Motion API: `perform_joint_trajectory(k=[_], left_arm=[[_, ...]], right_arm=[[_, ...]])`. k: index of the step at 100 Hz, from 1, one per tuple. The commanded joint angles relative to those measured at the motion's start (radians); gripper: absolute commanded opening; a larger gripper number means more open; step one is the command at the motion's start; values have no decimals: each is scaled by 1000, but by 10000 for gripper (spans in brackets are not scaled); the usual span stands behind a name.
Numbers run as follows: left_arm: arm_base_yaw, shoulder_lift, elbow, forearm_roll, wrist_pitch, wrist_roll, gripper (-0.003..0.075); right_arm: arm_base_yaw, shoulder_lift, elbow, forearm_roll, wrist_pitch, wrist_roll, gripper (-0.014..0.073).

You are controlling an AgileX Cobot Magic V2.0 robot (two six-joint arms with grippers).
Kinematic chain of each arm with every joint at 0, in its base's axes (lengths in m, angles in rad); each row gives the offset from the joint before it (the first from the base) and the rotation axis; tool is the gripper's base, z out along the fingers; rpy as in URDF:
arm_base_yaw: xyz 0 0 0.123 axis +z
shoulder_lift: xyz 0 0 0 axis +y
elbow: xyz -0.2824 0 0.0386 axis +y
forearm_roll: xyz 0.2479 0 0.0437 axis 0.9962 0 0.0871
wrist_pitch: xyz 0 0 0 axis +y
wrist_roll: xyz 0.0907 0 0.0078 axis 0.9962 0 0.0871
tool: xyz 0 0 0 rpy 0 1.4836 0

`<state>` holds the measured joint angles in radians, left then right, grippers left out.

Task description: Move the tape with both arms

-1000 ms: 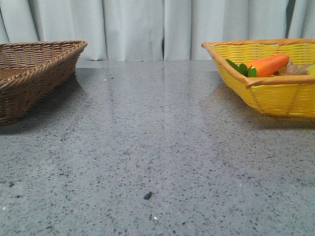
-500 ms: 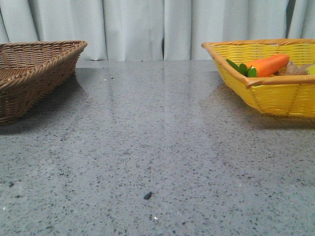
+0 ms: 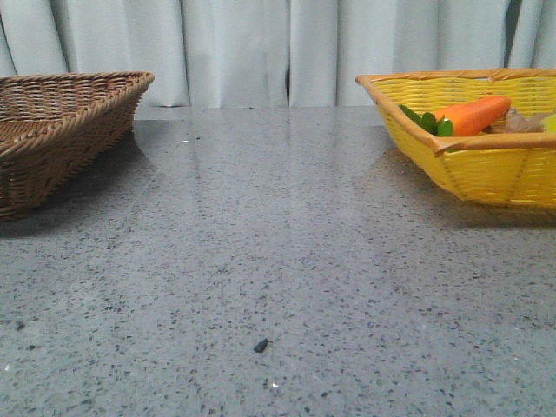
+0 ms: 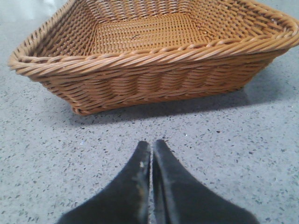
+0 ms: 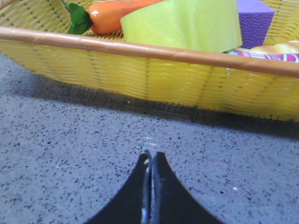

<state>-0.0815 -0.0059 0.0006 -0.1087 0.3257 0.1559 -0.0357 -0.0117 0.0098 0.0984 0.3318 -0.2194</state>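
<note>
Your left end effector (image 4: pixel 151 148) has its two black fingers pressed together, with nothing between them, and it points at the brown wicker basket (image 4: pixel 154 70) standing on the grey speckled worktop (image 4: pixel 243 154). Your right end effector (image 5: pixel 150 158) is pressed together too and holds nothing; it faces the wall of the yellow basket (image 5: pixel 140 74). The tape (image 5: pixel 187 23), pale yellow-green, lies inside this yellow basket, just beside the orange carrot (image 5: pixel 117 11) and a purple block (image 5: pixel 254 18). In the front view you see the two baskets well apart, one at each side of the worktop.
</note>
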Motion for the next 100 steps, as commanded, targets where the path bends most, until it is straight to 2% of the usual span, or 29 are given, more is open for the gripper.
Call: perform_joint_trajectory(k=[1,36,47,56,64,74,81,89,94,100], left_arm=[[2,-29,12,-7,-68,-12,-21],[2,-29,12,-41,-82,-12,-21],[2,-29,12,-284,-150,-12,-21],[2,-29,12,-556,-229,-12,-21],[2,-29,12,-713,-280,-12,-21],[2,-29,12,-852,-319,-12,-21],[2,-29,12,-918,-345,-12,-21],[2,-29,7,-924,-364,-12,-20],[2,-29,-5,-910,-362,-4,-20],[-2,-23,-40,-839,-326,4,-20]], right_arm=[[-5,-20,21,-12,-23,0,-67],[-5,-20,21,-12,-57,0,-67],[-5,-20,21,-12,-149,0,-67],[-5,-20,21,13,-321,4,-67],[-5,-20,21,191,-534,4,-67],[-5,-20,21,428,-687,4,-67],[-5,-20,15,681,-683,4,-67],[-5,-20,-2,986,-629,4,-67],[-5,-20,-18,1066,-598,4,-67],[-5,-18,-52,1067,-561,4,-67]])
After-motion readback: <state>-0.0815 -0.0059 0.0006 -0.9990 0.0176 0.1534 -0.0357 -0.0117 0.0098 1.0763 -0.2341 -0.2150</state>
